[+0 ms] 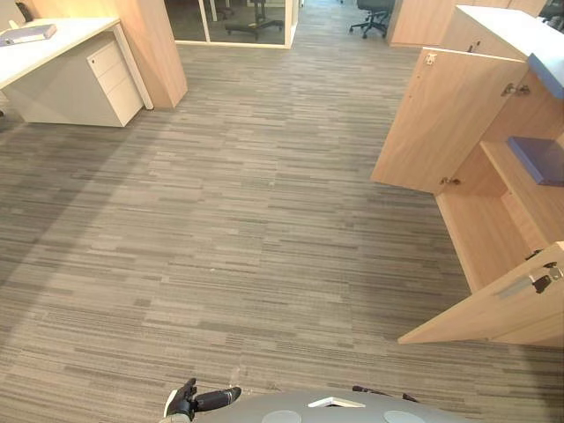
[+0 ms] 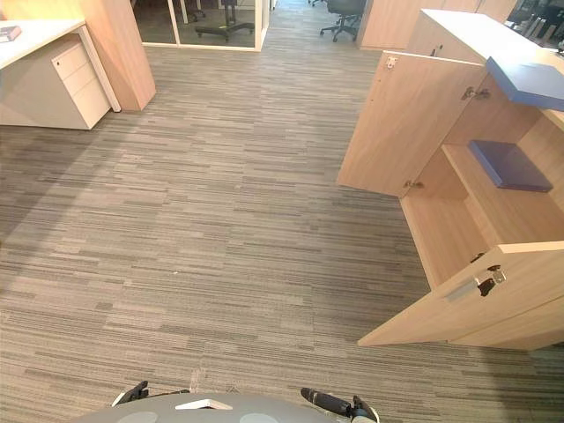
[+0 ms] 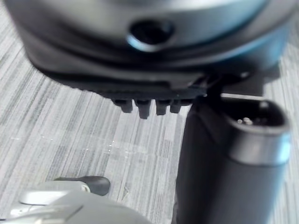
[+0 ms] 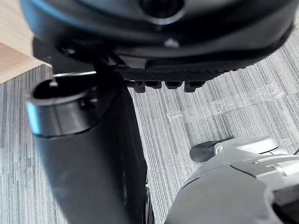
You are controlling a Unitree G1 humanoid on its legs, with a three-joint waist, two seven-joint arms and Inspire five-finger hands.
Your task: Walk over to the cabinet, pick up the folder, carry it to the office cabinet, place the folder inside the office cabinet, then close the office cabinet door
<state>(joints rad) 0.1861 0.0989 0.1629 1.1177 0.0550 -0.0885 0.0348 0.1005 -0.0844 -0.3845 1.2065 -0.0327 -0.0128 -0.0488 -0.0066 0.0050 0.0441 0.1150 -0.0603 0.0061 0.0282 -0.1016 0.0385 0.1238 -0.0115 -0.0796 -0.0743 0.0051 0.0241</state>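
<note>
Both slack-fingered, empty: left robot hand (image 1: 187, 401), right robot hand (image 2: 335, 404); folder (image 1: 28, 33) lies lengthwise left-right on desk (image 1: 66, 37).

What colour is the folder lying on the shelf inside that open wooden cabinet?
Dark blue; the folder shows best in the right eye view.

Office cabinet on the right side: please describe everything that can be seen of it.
The office cabinet looks like light wood laminate with a white top. It stands low and upright on the grey striped carpet. Both doors are swung wide open, the far door and the near door, with metal hinges on their inner faces. Inside, one shelf carries a flat blue folder. A second blue folder, as it seems, lies on the top.
</note>
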